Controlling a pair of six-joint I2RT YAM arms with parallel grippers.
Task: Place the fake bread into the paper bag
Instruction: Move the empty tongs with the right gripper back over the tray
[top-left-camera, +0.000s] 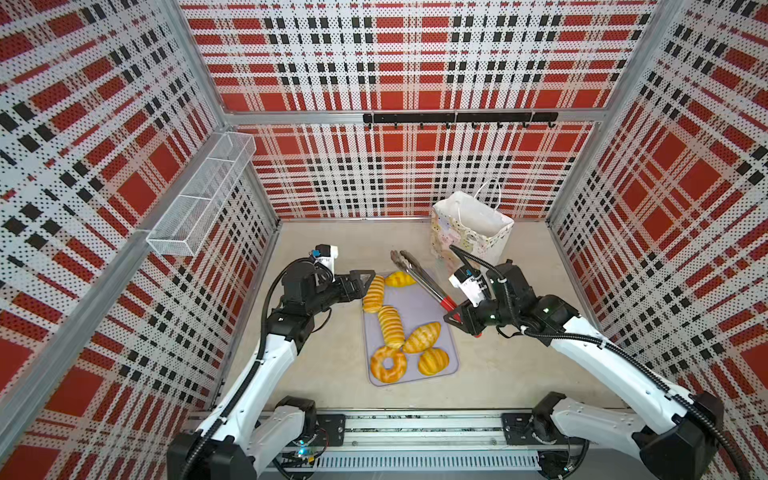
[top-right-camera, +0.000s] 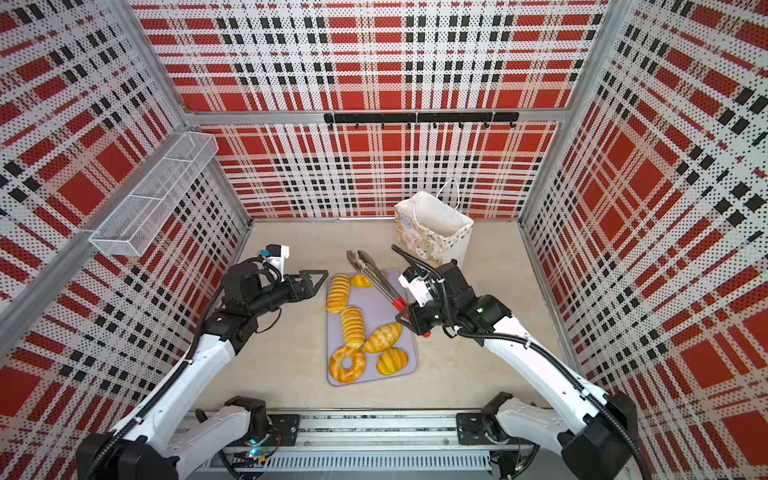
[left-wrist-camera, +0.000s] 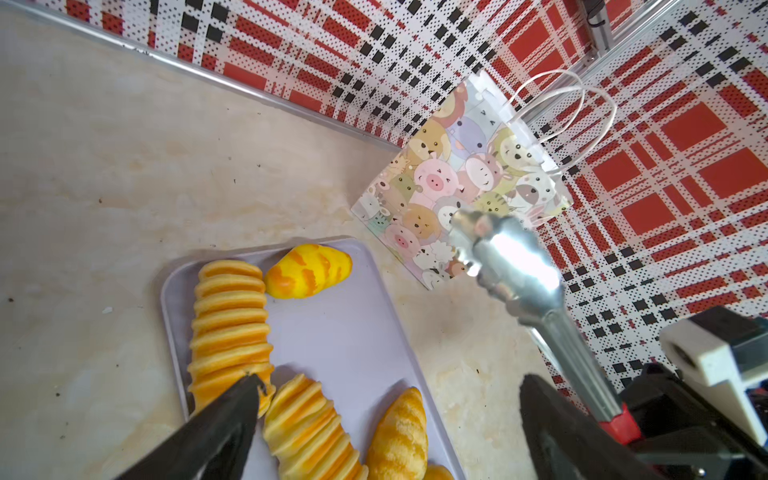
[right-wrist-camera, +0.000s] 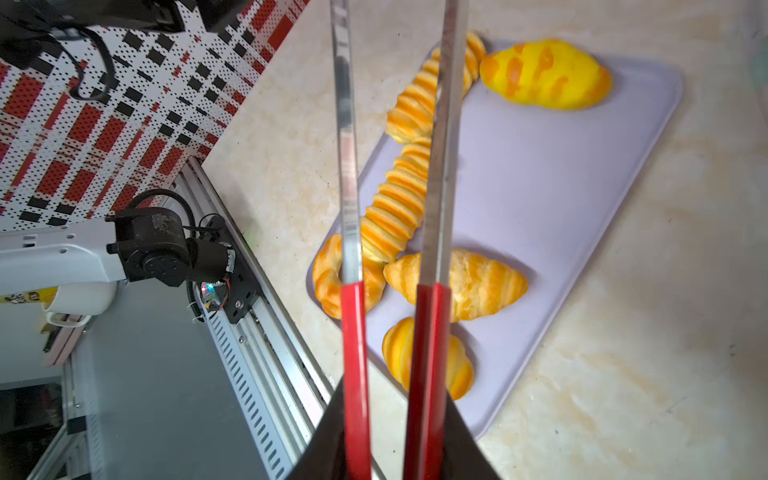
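Right wrist view: red-handled tongs (right-wrist-camera: 434, 208) between right gripper (right-wrist-camera: 395, 419) fingers (right-wrist-camera: 324, 453)

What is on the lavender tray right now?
Six pieces: far ridged roll, middle ridged roll, yellow bun, speckled oval, ring doughnut, scored bun. The right claw holds tongs that cover a far strip of the tray in both top views.
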